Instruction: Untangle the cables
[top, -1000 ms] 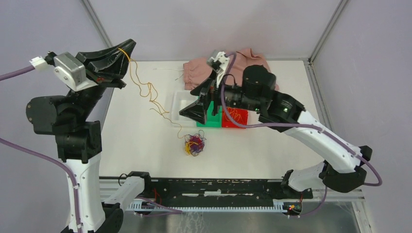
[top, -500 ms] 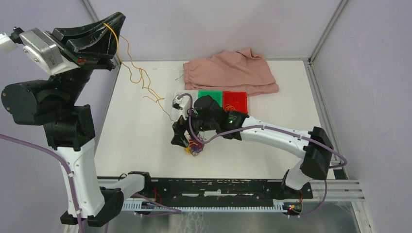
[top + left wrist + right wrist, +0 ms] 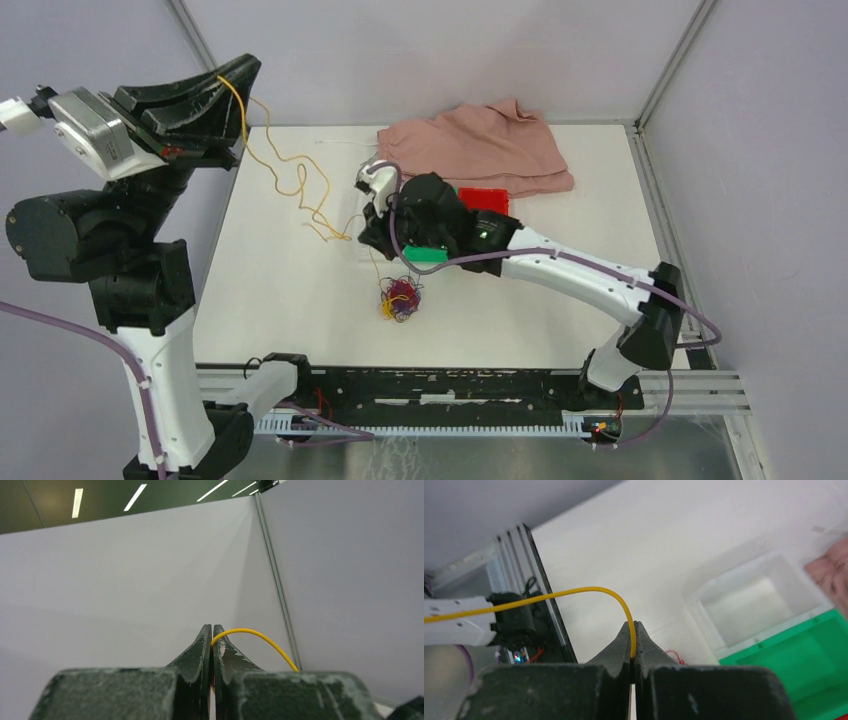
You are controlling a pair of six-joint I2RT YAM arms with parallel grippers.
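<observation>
I'm driving in a robotics lab test cell: a white flat table point(image 3: 300, 290) boxed by plain grey panel walls point(image 3: 420, 50) on aluminium corner posts point(image 3: 674, 60), a black mounting rail point(image 3: 450, 385) along its near edge, strip ceiling lights point(image 3: 78, 502) overhead.

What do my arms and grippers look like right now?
The left arm and right arm have white link shells and black joint housings, with a lilac cable along each. A small green light glows on the right arm. The left gripper and right gripper have dark, scuffed fingers tapering to thin tips. A grey block sits behind the left one.
</observation>
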